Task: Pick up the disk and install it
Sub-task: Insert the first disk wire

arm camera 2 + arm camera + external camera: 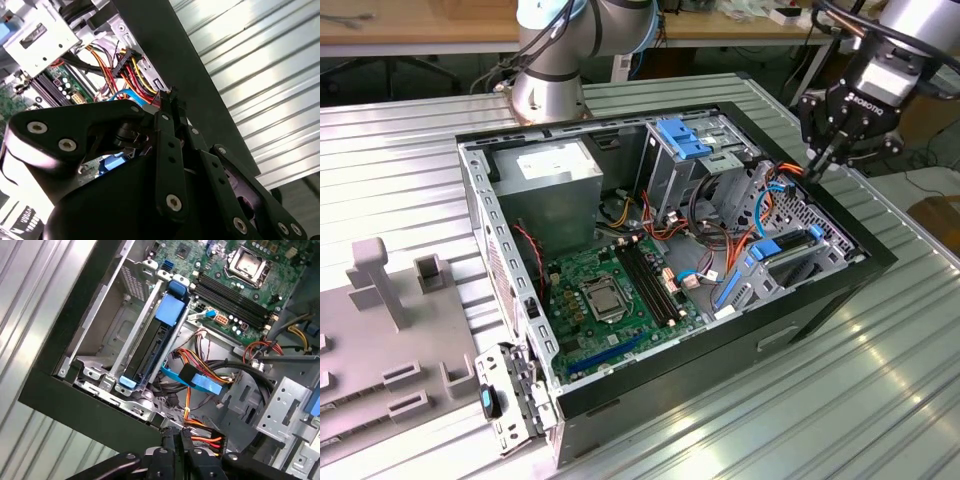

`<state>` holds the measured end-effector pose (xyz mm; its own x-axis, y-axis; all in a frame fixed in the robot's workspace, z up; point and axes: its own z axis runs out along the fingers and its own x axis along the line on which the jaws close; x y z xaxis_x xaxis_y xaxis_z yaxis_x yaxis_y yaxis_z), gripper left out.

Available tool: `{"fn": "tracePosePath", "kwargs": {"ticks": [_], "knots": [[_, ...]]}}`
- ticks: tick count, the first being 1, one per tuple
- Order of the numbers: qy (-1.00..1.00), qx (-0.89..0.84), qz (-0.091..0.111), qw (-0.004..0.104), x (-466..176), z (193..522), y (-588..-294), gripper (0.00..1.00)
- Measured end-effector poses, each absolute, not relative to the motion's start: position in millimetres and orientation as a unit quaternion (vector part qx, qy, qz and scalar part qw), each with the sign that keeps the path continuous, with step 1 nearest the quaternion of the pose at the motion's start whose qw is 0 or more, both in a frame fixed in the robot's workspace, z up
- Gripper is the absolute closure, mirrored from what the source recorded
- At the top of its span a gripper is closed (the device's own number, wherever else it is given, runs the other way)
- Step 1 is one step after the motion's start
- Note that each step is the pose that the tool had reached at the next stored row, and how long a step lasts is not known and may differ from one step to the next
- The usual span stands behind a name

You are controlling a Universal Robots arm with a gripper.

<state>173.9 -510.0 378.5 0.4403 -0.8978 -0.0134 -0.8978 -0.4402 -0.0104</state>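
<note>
The disk [150,347] stands on edge in a metal bay of the open computer case [820,290], its dark body held in a blue carrier frame [169,307]. In the exterior view the disk [782,252] sits near the case wall at that view's right. My black gripper [817,168] hangs above the far right corner of the case, apart from the disk, over a bundle of red, yellow and orange cables [132,75]. In both wrist views its fingertips [169,95] [175,436] lie close together with a cable connector between them.
A grey power-supply box [552,172] and a blue-tabbed drive cage [685,140] fill the case's far side, and the green motherboard [610,290] lies in the middle. A blue flat cable [192,381] crosses beside the disk bay. A grey fixture [380,290] stands on the ribbed table [820,400].
</note>
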Motion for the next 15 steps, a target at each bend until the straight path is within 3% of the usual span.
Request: {"fn": "tracePosePath", "kwargs": {"ticks": [15], "knots": [[0.644,-0.765,0.002,0.008,155,378,-511,0.83]]}}
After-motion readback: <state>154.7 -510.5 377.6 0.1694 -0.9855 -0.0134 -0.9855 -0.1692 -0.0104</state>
